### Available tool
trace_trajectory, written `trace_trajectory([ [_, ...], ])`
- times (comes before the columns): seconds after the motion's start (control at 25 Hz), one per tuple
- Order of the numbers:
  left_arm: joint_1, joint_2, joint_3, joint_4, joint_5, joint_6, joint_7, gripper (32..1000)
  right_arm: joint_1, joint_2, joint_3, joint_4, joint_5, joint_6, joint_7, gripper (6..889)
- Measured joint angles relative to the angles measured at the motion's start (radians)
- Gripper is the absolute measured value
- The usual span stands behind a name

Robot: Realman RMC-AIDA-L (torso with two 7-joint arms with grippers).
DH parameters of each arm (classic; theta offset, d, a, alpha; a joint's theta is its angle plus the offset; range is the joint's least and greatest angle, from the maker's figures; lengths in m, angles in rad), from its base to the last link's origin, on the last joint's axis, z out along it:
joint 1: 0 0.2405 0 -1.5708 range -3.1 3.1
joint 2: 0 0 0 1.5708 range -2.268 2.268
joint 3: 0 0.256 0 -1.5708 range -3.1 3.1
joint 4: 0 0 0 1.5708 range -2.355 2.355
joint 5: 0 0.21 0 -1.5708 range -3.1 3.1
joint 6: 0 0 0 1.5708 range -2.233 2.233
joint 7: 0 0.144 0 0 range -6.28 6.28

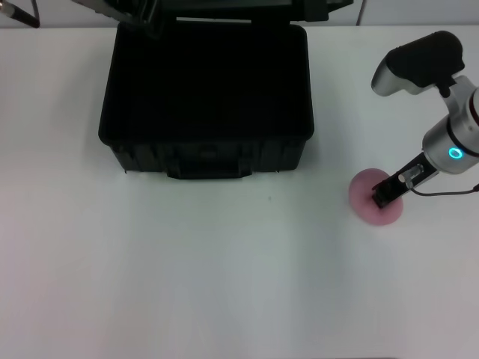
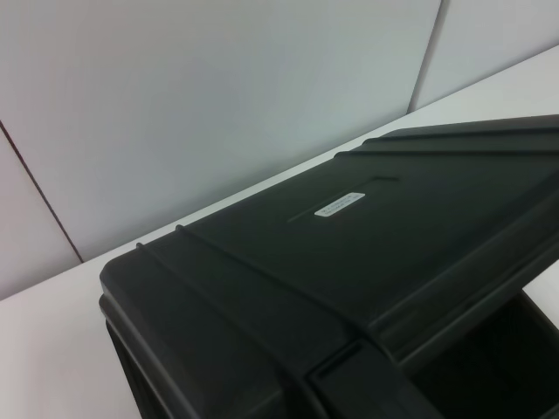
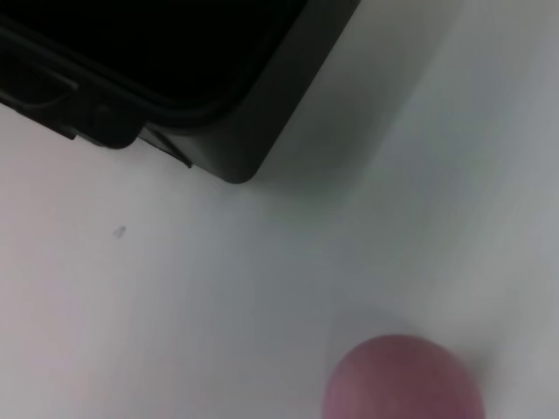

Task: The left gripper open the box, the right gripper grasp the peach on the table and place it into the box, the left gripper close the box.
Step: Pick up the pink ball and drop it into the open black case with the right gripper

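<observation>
The black box (image 1: 206, 158) stands open at the table's far middle, its dark inside bare and its lid raised at the back. In the left wrist view the ribbed lid (image 2: 349, 262) with a small white label (image 2: 339, 204) fills the picture close up. My left gripper (image 1: 146, 22) shows only as dark parts at the lid's left end. The pink peach (image 1: 363, 196) lies on the table to the right of the box. My right gripper (image 1: 383, 198) points down onto its top. In the right wrist view the peach (image 3: 402, 384) lies close, with the box corner (image 3: 244, 131) beyond it.
White table (image 1: 187, 284) stretches wide in front of the box and between box and peach. A thin grey cable (image 1: 441, 193) trails from the right arm. A dark object (image 1: 19, 11) sits at the far left edge. Grey wall panels (image 2: 218, 105) stand behind the table.
</observation>
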Motion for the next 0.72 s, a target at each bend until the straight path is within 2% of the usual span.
trace_trajectory([
  [0.36, 0.008, 0.0008, 0.000, -0.002, 0.000, -0.003, 0.002, 221, 0.000, -0.002, 0.005, -0.039, 0.006, 0.014, -0.003, 52],
  [0.56, 0.009, 0.0014, 0.000, -0.002, 0.000, -0.005, 0.002, 198, -0.012, -0.005, 0.064, -0.138, 0.007, 0.083, -0.020, 56],
  [0.72, 0.013, 0.0016, 0.000, -0.001, 0.002, -0.009, 0.002, 176, -0.016, -0.007, 0.094, -0.206, 0.007, 0.130, -0.030, 59],
])
